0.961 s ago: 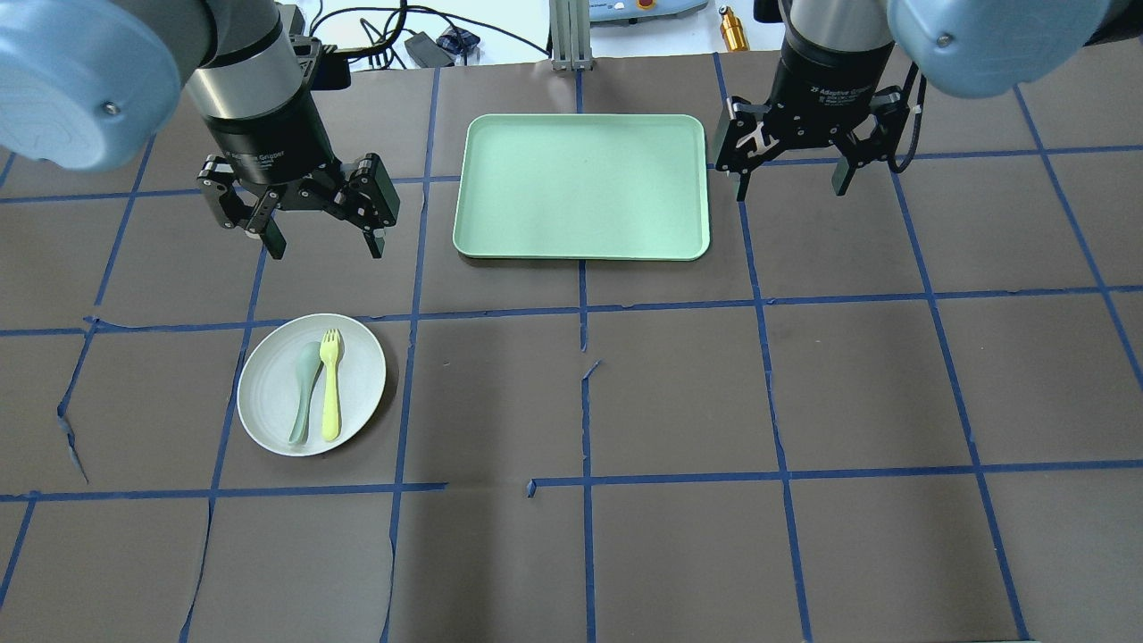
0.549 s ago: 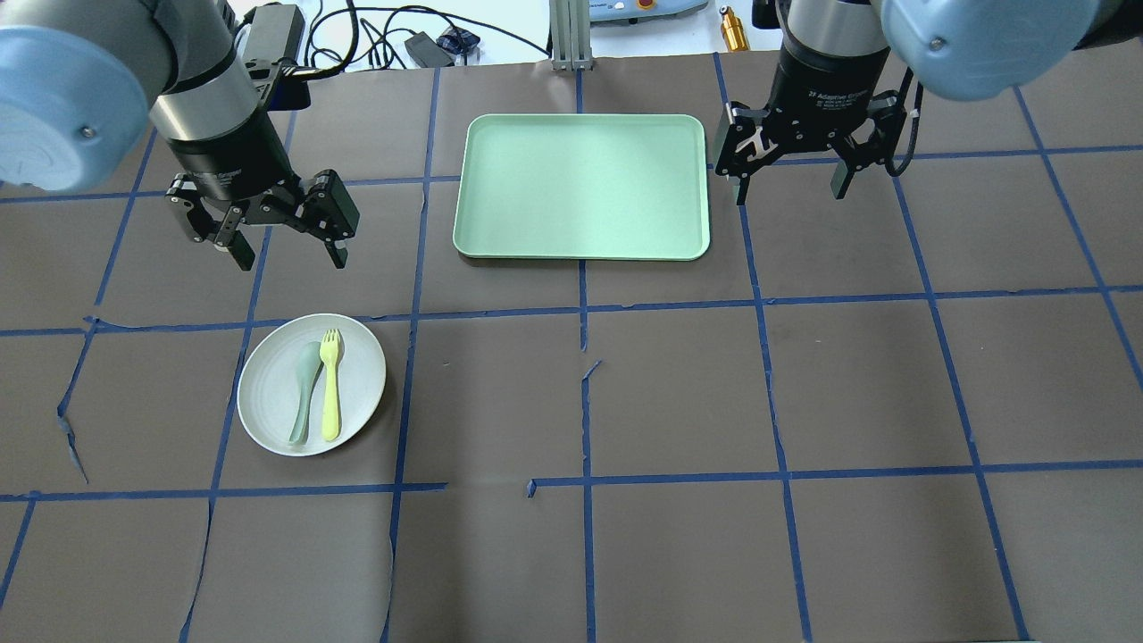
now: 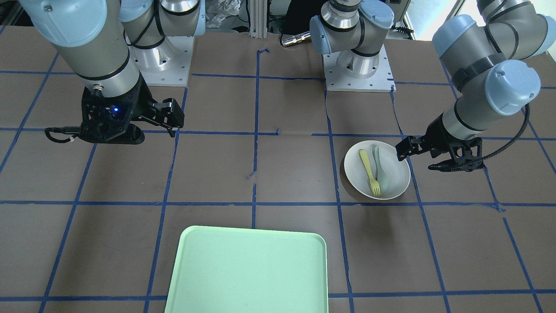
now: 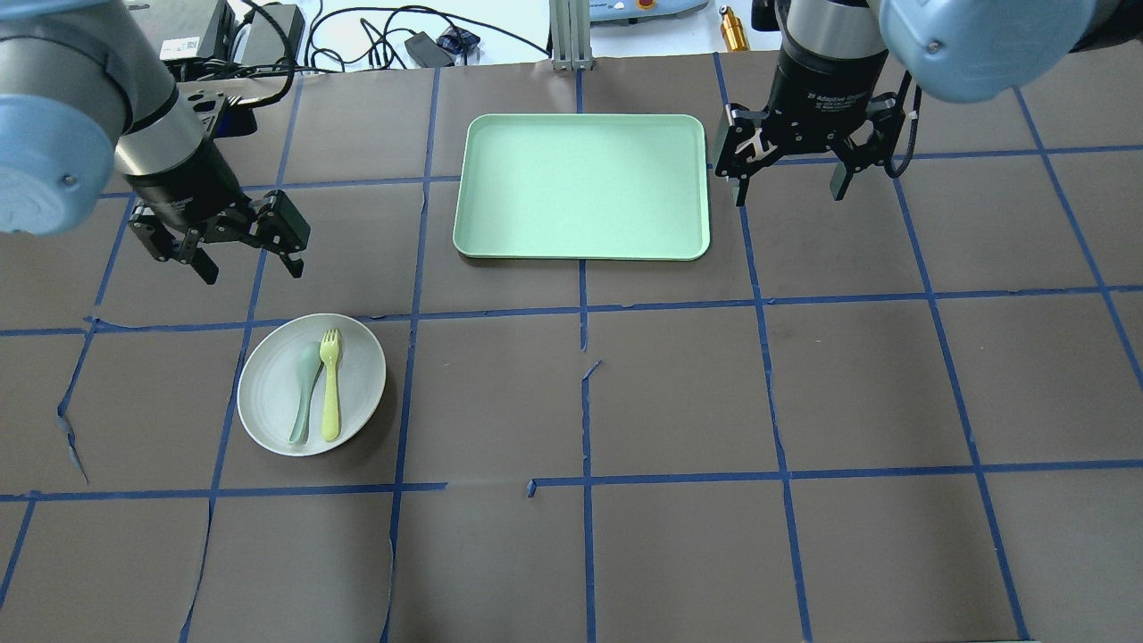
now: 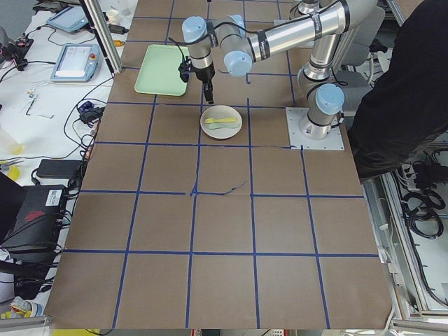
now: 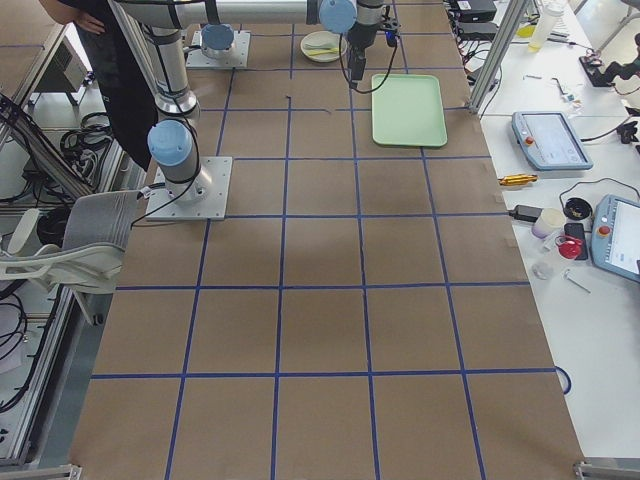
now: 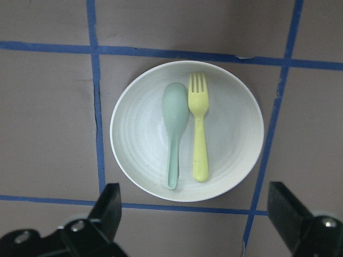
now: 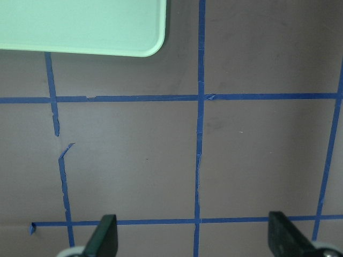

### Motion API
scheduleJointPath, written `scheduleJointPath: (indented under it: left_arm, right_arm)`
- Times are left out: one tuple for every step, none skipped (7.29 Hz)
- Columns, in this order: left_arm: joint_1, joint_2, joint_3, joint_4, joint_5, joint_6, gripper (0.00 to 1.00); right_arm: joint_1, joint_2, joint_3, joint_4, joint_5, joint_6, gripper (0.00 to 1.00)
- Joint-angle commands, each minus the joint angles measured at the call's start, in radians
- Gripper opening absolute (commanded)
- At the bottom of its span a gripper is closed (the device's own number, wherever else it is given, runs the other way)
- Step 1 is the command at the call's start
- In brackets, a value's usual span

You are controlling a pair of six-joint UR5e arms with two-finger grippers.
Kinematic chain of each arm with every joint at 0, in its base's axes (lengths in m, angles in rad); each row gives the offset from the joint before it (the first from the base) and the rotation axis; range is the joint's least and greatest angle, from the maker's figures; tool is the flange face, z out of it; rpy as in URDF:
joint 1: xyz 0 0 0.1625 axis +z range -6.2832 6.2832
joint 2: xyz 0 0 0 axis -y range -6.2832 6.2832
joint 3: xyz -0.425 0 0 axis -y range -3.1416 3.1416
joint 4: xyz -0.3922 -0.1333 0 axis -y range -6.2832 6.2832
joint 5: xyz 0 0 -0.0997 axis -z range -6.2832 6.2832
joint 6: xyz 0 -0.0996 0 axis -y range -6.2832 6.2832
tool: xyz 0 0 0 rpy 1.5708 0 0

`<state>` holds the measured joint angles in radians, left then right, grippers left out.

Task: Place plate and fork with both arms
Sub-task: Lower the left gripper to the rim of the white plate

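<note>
One plate (image 4: 268,386), one fork (image 4: 331,393), one spoon (image 4: 308,362), one tray (image 4: 580,187); left gripper (image 4: 254,271), right gripper (image 4: 789,195) both agape

I count one plate (image 4: 268,397), one fork (image 4: 331,393), one spoon (image 4: 304,393) and one green tray (image 4: 580,187). That makes four things on my one surface (image 4: 679,384). I run two arms, the left arm (image 4: 54,116) and the right arm (image 4: 973,36). Each has one claw, the left claw (image 4: 254,268) and the right claw (image 4: 789,195).
</note>
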<state>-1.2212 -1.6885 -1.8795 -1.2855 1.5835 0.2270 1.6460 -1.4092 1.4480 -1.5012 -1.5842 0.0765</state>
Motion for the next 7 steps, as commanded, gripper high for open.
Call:
scheduleJointPath:
  left_arm:
    - [0.13,-0.005,-0.149,0.107,-0.066,0.156,0.94]
    - [0.165,-0.011,-0.189,0.126,-0.068,0.194,0.91]
    - [0.18,-0.034,-0.205,0.127,-0.066,0.231,0.87]
    - [0.184,-0.062,-0.208,0.127,-0.065,0.245,0.83]
    - [0.184,-0.092,-0.21,0.135,-0.063,0.252,0.79]
    - [0.184,-0.121,-0.208,0.156,-0.057,0.276,0.76]
    - [0.184,-0.149,-0.21,0.158,-0.056,0.287,0.68]
  right_arm:
    - [0.0,0.001,0.002,0.001,0.001,0.002,1.0]
    - [0.001,0.001,0.003,0.001,0.003,0.003,1.0]
    - [0.001,0.001,0.003,0.003,0.001,0.003,1.0]
    - [0.001,0.003,0.003,0.003,0.001,0.003,1.0]
    - [0.001,0.003,0.005,0.004,0.001,0.003,1.0]
    - [0.001,0.003,0.012,0.004,0.0,0.003,1.0]
    - [0.001,0.003,0.025,0.003,0.0,0.003,1.0]
